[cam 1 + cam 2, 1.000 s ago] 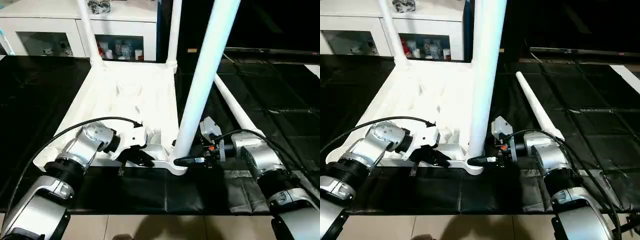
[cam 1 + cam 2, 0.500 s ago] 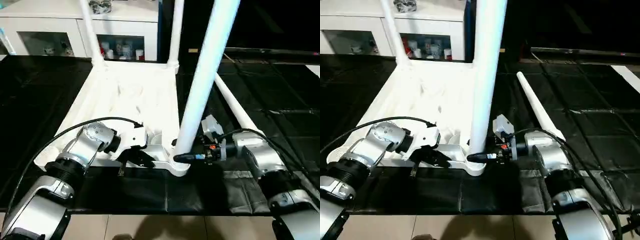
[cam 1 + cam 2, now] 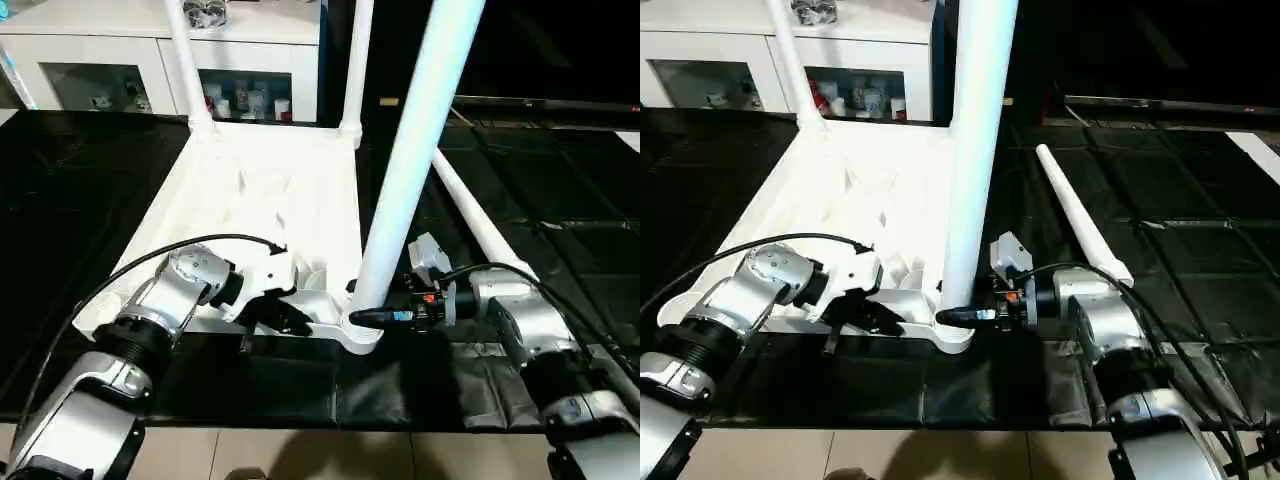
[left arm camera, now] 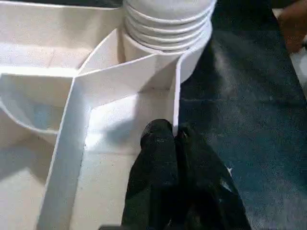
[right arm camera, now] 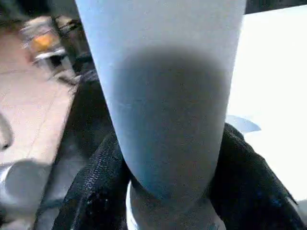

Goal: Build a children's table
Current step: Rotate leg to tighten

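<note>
No legible text, label, brand name, number or sign appears in any of the views. The items behind the glass doors of the cabinet (image 3: 240, 95), upper left of the frame, are too small to read.
</note>
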{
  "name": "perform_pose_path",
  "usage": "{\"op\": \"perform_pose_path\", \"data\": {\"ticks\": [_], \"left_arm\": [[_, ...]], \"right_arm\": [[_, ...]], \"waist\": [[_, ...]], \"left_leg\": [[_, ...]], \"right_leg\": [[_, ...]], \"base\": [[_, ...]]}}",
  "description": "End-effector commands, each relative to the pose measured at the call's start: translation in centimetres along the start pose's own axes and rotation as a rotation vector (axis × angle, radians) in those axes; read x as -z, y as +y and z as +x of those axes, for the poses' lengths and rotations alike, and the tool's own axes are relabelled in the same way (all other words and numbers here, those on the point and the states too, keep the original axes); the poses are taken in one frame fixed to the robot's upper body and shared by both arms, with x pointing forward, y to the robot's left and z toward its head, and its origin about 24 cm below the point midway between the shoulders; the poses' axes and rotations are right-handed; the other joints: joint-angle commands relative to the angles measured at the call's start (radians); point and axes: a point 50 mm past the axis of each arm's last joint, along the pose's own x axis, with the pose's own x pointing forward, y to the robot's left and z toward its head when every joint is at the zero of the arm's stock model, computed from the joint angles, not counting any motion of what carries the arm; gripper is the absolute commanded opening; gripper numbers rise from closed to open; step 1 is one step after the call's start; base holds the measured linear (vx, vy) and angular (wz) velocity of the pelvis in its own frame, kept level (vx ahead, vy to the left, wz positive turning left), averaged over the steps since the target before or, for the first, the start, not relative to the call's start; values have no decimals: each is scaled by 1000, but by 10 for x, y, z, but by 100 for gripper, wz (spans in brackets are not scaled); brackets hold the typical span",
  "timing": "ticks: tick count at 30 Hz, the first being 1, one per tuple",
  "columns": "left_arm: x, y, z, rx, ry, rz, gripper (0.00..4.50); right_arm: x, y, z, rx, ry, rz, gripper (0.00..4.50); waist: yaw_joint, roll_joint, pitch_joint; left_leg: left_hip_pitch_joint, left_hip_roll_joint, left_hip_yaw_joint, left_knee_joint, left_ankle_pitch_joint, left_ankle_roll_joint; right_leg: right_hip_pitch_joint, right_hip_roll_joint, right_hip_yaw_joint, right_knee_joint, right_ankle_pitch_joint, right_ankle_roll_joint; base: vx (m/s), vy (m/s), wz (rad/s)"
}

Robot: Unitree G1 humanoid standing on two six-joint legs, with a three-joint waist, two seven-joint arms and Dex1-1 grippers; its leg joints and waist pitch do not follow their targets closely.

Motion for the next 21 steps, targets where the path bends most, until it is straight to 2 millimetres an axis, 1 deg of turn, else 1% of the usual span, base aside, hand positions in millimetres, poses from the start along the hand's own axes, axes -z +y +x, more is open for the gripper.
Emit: {"op": "perform_pose_path", "data": {"ticks": [1,2,3,4,5,6,7,8,9,10,11,12,13,14,15,16,17,18,19,20,21], "left_arm": [[-11,4,11,-69,-56,-20,0],[-15,6,12,-100,-75,-38,0],[-31,14,18,-228,-165,-128,0],[-33,14,18,-238,-171,-135,0],[-33,14,18,-238,-171,-135,0],[-40,17,21,-298,-205,-180,0],[-48,20,24,-353,-233,-216,0],[-56,21,27,-397,-253,-244,0],[-62,21,31,-422,-270,-262,0],[-68,21,36,-442,-282,-268,0],[-70,20,36,-445,-284,-269,0],[-74,19,40,-456,-290,-269,0],[-75,17,43,-453,-282,-258,0],[-75,16,45,-447,-264,-238,0],[-74,15,46,-443,-253,-225,0],[-71,14,46,-440,-236,-216,0],[-69,14,46,-441,-224,-209,0],[-67,13,44,-446,-209,-208,0],[-67,13,44,-446,-209,-208,0],[-61,13,40,-464,-173,-207,0],[-61,13,40,-465,-172,-207,0]], "right_arm": [[3,5,17,-18,-32,66,201],[4,6,20,10,-35,65,201],[7,2,34,158,-39,114,201],[7,1,35,170,-39,119,201],[7,1,35,170,-39,119,201],[7,-2,43,246,-45,160,201],[3,-7,53,327,-67,204,201],[-2,-11,62,395,-86,242,201],[-5,-13,70,450,-96,268,201],[-8,-16,78,496,-97,286,201],[-9,-16,80,505,-97,289,201],[-11,-18,86,532,-94,298,201],[-11,-18,89,536,-95,298,201],[-11,-18,91,533,-98,293,201],[-11,-18,90,531,-101,288,201],[-10,-18,89,540,-106,288,236],[-8,-18,87,548,-112,293,236],[-7,-19,85,562,-116,304,236],[-7,-19,85,562,-116,304,260],[-4,-21,80,596,-110,309,280],[-4,-21,79,597,-109,309,280]], "waist": [[-12,-1,-59],[-15,-2,-58],[-25,-7,-56],[-31,-7,-54],[-36,-7,-56],[-46,-9,-55],[-50,-7,-57],[-66,-11,-59],[-77,-12,-60],[-82,-11,-61],[-84,-9,-63],[-96,-12,-64],[-97,-12,-65],[-95,-10,-70],[-93,-19,-72],[-92,-16,-73],[-90,-17,-74],[-90,-15,-73],[-90,-15,-73],[-91,-12,-72],[-94,-13,-70]], "left_leg": [[6,27,-4,-73,-257,17],[4,25,-5,-74,-266,14],[5,23,-6,-74,-277,10],[4,24,-6,-75,-270,1],[8,19,-9,-72,-275,-1],[-5,17,-10,-74,-256,1],[-5,19,-13,-76,-250,-2],[-5,19,-13,-75,-244,-7],[-10,13,-12,-73,-232,-1],[-13,13,-11,-72,-222,2],[-11,13,-10,-70,-208,4],[-12,8,-4,-65,-184,25],[-13,8,-4,-64,-174,32],[-17,8,-3,-62,-133,46],[-19,9,-2,-60,-101,64],[-18,9,0,-60,-87,72],[-17,10,1,-58,-66,86],[-18,12,1,-59,-57,95],[-18,12,1,-59,-57,95],[-16,15,0,-59,-63,100],[-17,15,1,-61,-76,99]], "right_leg": [[49,-75,51,-88,-394,-147],[51,-75,50,-91,-426,-136],[49,-76,48,-100,-496,-107],[47,-75,50,-99,-499,-106],[45,-78,45,-107,-539,-94],[54,-76,44,-105,-539,-81],[54,-77,43,-102,-525,-83],[52,-74,43,-98,-496,-94],[56,-72,41,-99,-478,-97],[56,-72,43,-97,-462,-101],[54,-72,44,-95,-440,-109],[53,-67,46,-94,-392,-126],[54,-68,46,-94,-378,-130],[60,-67,48,-87,-315,-140],[61,-64,49,-78,-245,-154],[60,-63,50,-75,-213,-162],[60,-62,51,-69,-157,-179],[61,-62,51,-64,-122,-195],[61,-62,51,-64,-122,-195],[61,-63,51,-62,-104,-210],[62,-63,50,-64,-119,-211]], "base": [[0,0,0],[0,0,0],[0,0,0],[0,0,0],[0,0,0],[0,0,0],[0,0,0],[0,0,0],[0,0,0],[0,0,0],[0,0,0],[0,0,0],[0,0,0],[0,0,0],[0,0,0],[0,0,0],[0,0,0],[0,0,0],[0,0,0],[0,0,0],[0,0,0]]}}
